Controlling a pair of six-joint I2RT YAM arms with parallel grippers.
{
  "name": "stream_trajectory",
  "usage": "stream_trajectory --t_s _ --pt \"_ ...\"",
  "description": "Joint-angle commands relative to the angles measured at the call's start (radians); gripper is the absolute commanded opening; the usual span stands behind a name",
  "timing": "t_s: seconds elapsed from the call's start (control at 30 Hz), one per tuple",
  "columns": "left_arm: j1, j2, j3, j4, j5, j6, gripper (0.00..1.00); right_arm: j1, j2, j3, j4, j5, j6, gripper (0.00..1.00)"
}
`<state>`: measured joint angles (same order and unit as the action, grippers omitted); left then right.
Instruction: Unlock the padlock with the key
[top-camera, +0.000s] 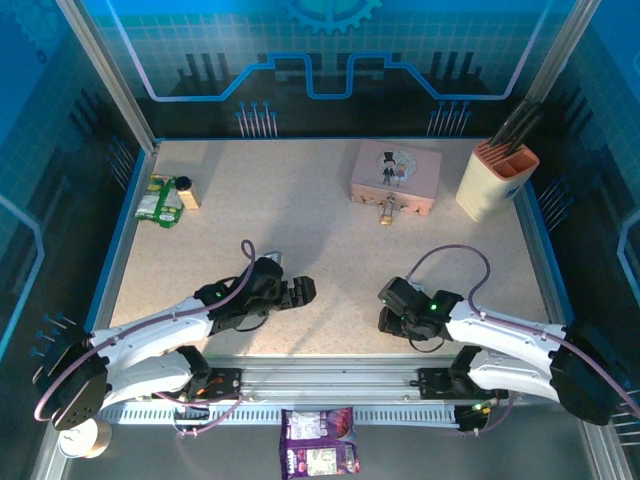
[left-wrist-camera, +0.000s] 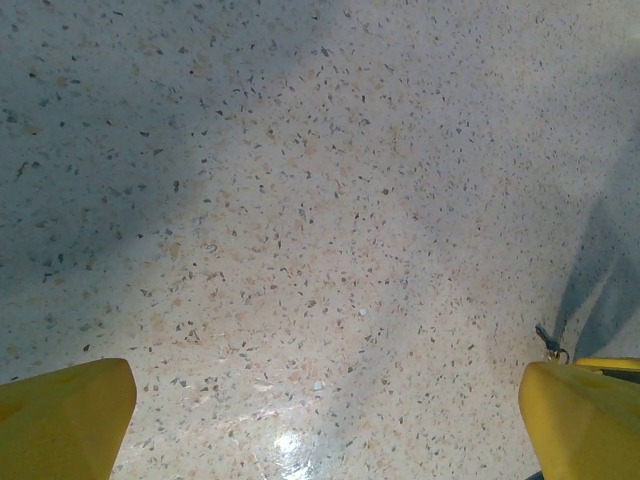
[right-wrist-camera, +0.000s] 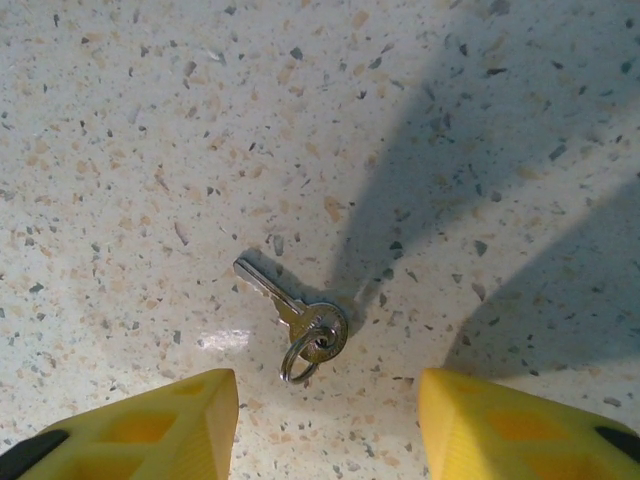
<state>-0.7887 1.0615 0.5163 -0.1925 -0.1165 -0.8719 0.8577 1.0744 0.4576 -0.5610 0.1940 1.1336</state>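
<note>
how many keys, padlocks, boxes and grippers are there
key: 1
padlock: 1
box: 1
grippers: 2 (left gripper, right gripper)
total: 5

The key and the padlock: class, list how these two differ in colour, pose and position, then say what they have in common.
Colour: the key is silvery grey; the padlock is brass-gold.
Pose: the key lies flat and loose on the table; the padlock sits against the front of the pink box.
Position: the key is just ahead of the right gripper; the padlock is far back on the table.
Both are small metal items.
</note>
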Motion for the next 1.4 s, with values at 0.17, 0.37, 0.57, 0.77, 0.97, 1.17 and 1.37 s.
stream_trajectory --t_s 0.17,0.37,0.57,0.77,0.97,1.17,1.37 --pt "-0.009 -0.01 -0.029 0.015 -0.022 -0.024 0.99 0.009 0.056 0.016 0.033 0.011 0.002 0.4" --pt "-0.01 -0.013 -0.033 0.013 -0.025 -0.026 0.99 0.009 0.105 0.03 0.044 0.028 -0.016 0.32" --pt "-0.009 -0.014 -0.032 0.011 -0.026 -0.027 0.99 0.007 0.159 0.05 0.076 0.028 -0.04 0.27" --pt "-0.009 -0.015 -0.033 0.005 -0.029 -0.026 0.99 0.007 0.173 0.083 0.068 0.04 -0.064 0.27" --pt "-0.01 -0.015 -0.033 0.007 -0.03 -0.026 0.99 0.007 0.173 0.099 0.046 0.055 -0.074 0.27" --pt "-0.011 -0.015 -0.037 0.004 -0.032 -0.026 0.99 0.006 0.163 0.112 0.024 0.059 -0.077 0.27" --pt "-0.012 -0.015 -0.038 0.007 -0.034 -0.026 0.99 0.009 0.156 0.13 -0.005 0.075 -0.093 0.28"
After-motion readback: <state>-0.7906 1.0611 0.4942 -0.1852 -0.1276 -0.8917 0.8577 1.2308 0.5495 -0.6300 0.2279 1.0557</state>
